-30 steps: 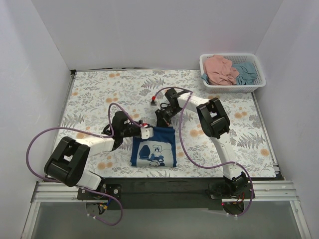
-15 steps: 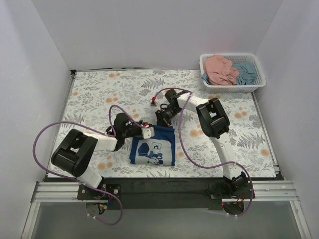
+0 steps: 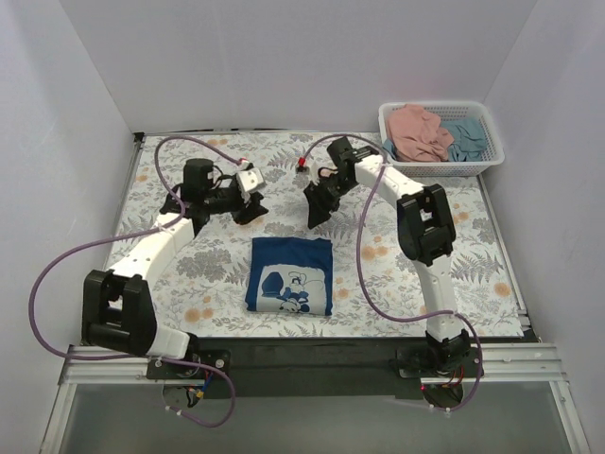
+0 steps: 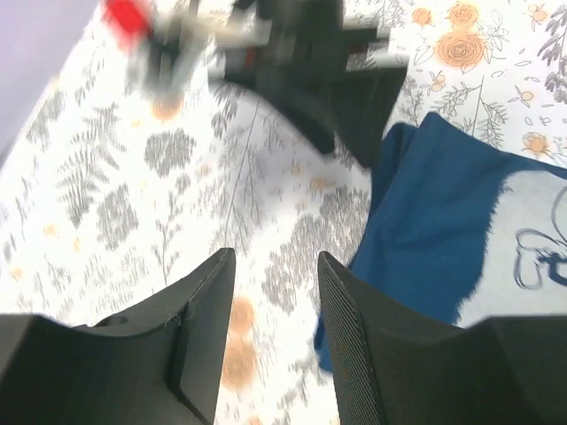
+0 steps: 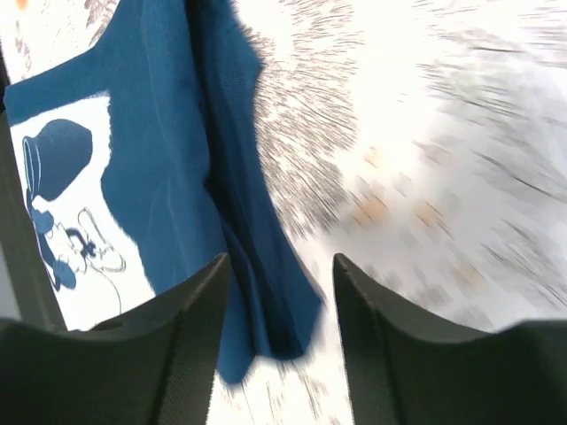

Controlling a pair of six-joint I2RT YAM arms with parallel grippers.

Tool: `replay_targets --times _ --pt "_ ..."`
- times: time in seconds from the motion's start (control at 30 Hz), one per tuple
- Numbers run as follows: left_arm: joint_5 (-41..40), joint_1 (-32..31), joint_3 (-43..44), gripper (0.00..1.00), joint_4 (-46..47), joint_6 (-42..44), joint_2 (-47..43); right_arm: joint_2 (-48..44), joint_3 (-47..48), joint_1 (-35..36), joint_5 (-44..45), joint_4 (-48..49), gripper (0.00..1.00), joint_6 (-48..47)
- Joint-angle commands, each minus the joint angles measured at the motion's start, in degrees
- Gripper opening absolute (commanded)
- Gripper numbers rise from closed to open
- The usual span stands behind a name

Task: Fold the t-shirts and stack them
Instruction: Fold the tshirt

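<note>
A dark navy blue t-shirt (image 3: 290, 274) lies folded into a rectangle on the floral table, its white cartoon print facing up. Both grippers hover just beyond its far edge, apart from it. My left gripper (image 3: 248, 210) is open with nothing between its fingers; the left wrist view shows the gripper (image 4: 275, 257) over bare tablecloth, the navy shirt (image 4: 443, 221) to its right. My right gripper (image 3: 317, 213) is open too; in the right wrist view the gripper (image 5: 281, 266) hangs above a corner of the navy shirt (image 5: 168, 150). A salmon pink t-shirt (image 3: 419, 130) and a light teal t-shirt (image 3: 465, 137) are bunched in the basket.
The white lattice basket (image 3: 435, 171) stands at the back right corner. White walls close in the table on three sides. Purple cables loop off both arms above the tablecloth (image 3: 473, 255). The right arm's gripper (image 4: 337, 88) appears blurred in the left wrist view.
Both grippers were shut at the navy shirt's far edge; they have opened, let go of it and pulled up and back. The shirt now lies folded on its own.
</note>
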Motion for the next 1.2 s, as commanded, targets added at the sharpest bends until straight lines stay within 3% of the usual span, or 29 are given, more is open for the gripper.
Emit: replay_targets --times 0.0,0.23,0.5,0.97,1.07,1.17 --pt "7.4 4.0 3.7 0.42 -25.2 -3.3 2.3 -8.2 2.0 -3.4 4.1 -2.5 0.59 -1.7" --pt "6.4 5.3 11.7 0.44 -34.0 -4.6 13.8 -12.7 -5.2 -3.8 4.8 -9.1 0.64 -9.1" --pt "1.1 5.8 18.9 0.48 -35.4 -5.6 21.9 -10.2 -7.6 -2.4 6.4 -10.8 0.66 -12.0" --pt "-0.2 5.8 19.0 0.48 -37.1 -3.4 26.4 -9.0 -10.9 -0.1 7.4 -11.1 0.60 -13.5" --pt "-0.2 5.8 18.4 0.47 -37.1 -3.2 26.5 -9.0 -10.8 0.1 7.3 -11.3 0.55 -13.5" --pt "-0.8 5.8 17.8 0.42 -36.9 -3.0 26.8 -8.5 -10.5 0.7 8.0 -12.0 0.39 -13.5"
